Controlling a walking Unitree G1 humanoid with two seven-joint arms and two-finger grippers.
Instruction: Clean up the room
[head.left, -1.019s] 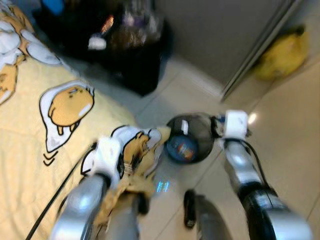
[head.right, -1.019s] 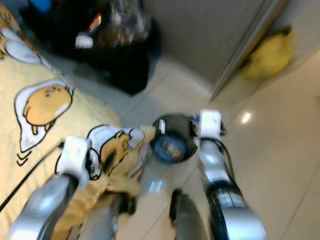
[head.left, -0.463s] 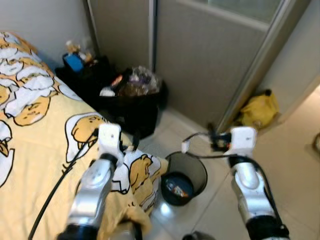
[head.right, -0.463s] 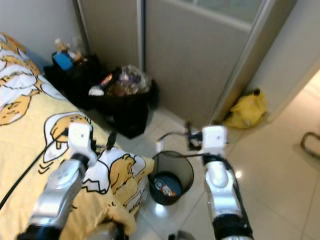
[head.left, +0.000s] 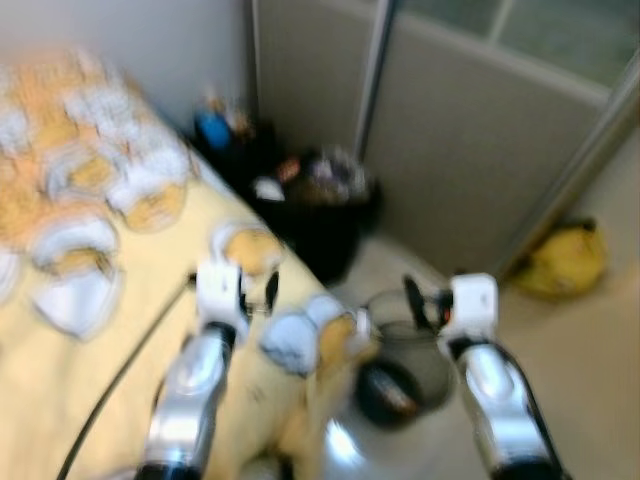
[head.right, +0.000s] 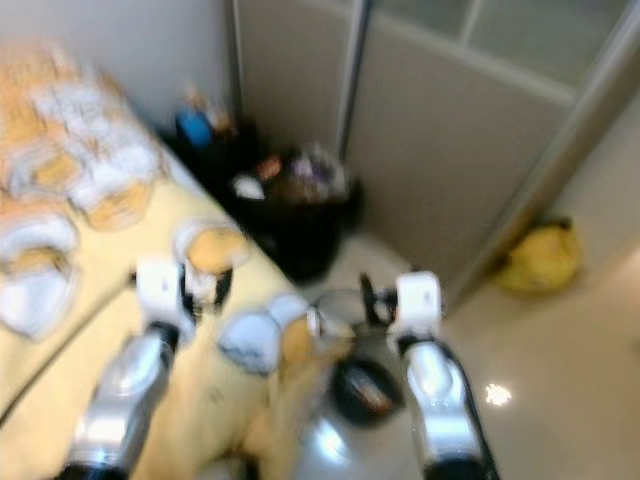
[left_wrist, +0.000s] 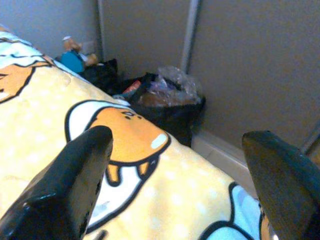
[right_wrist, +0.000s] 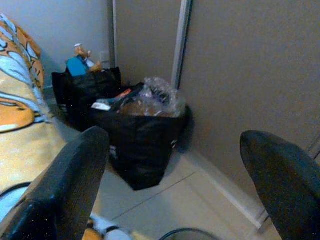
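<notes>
So the biggest thing here is the bed with the yellow quilt printed with cartoon egg characters (head.left: 90, 330), taking up the whole left side of the room. Past its corner, against the grey sliding closet doors (head.right: 440, 170), sits a stuffed black bag of rubbish (right_wrist: 145, 130) with crinkly plastic poking out the top, and a second black bag with a blue item on it (right_wrist: 82, 87) right beside it. Over by the door frame there's a crumpled yellow bag on the floor (head.left: 565, 262), well apart from the rest.

Right below the robot is the small black mesh wastebasket (head.left: 400, 365), standing upright on the pale tile floor (head.right: 560, 400) just beside the hanging corner of the quilt. The head views are pretty blurry, but it looks like there's some trash in the bottom.

The key bit: the bin sits lower than both arms and between them, closer to the right one. The right gripper (right_wrist: 175, 175) is spread wide and holding nothing, with the bin's rim just under it. The left gripper (left_wrist: 180, 180) is also wide apart and empty, hovering over the quilt. I'd guess both arms go for the quilt's edge.
</notes>
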